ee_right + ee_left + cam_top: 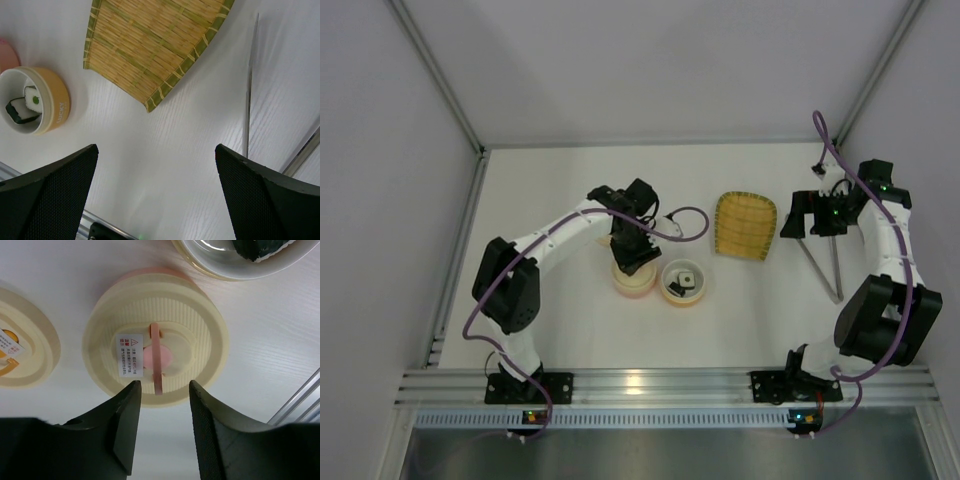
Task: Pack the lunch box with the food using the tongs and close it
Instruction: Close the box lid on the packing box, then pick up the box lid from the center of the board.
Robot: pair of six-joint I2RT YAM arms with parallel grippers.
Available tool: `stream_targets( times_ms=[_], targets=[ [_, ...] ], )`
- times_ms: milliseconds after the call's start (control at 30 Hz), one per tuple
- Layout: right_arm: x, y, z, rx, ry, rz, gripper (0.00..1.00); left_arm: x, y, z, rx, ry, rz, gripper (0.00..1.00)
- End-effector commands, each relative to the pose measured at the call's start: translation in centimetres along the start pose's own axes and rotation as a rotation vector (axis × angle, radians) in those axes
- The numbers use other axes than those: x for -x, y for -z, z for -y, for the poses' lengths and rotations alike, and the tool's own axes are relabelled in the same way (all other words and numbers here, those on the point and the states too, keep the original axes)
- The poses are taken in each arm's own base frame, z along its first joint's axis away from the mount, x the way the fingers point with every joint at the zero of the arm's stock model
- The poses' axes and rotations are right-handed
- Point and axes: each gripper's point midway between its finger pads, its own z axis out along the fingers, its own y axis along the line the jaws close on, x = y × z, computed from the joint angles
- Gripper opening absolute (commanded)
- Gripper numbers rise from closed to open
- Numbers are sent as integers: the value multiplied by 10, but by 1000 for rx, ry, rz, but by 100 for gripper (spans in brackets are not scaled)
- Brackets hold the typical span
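Left gripper [164, 384], fingers apart, hovers over the pink-centred lid [200, 320], its strap [157, 365] between them; lift straight so nothing drags. Right gripper [156, 147], fingers wide apart, is empty. The tongs [248, 90] lie on the surface [165, 175]; the sushi pieces [25, 102] sit in the open bowl [55, 107].

We identify the lunch box [638, 287] as two round tiers standing upright, just beside each other. The pink tier [150, 273] is closed by a ribbed cream lid [200, 340] with a pink centre, a pink strap and a printed label. The orange tier [57, 102] is open, white inside, and holds two sushi pieces [21, 110], black outside with white rice. A second cream lid [25, 347], orange-centred, lies just beside the pink tier. The tongs [836, 288] lie flat, well apart to the right, their joined end nearest the arm bases.
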Motion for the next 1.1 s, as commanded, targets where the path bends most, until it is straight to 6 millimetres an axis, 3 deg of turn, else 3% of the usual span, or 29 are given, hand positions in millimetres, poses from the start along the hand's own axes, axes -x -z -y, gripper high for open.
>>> stream_targets(
  times_ms=[0,67,167,233,300,367,400,433,500,533,667,900,1067],
  targets=[
    [6,-4,-4,27,27,16,99,15,30,8,-1,16,83,49],
    [6,-4,-4,27,26,16,99,29,45,8,8,31,144,53],
    [6,-3,-5,28,29,17,99,50,78,1,44,72,267,71],
    [5,-2,-5,24,31,16,99,59,104,-22,113,155,369,90],
    [6,-3,-5,26,29,18,99,57,125,-58,194,255,436,95],
    [7,-3,-6,31,27,20,99,40,128,-97,268,338,414,96],
    [7,-3,-6,34,23,20,99,33,126,-108,261,362,406,95],
    [7,-4,-6,37,22,19,99,22,108,-118,221,409,360,95],
    [7,-3,-7,37,19,21,99,6,103,-143,212,505,342,90],
    [7,-4,-6,35,19,21,99,-5,82,-147,162,541,286,88],
    [5,-4,-6,31,20,17,99,-31,50,-176,164,604,225,82],
    [3,-5,-4,24,17,7,99,-38,6,-194,149,660,187,75],
    [2,-7,-3,30,13,2,99,-32,-13,-197,106,697,203,71]
  ],
)
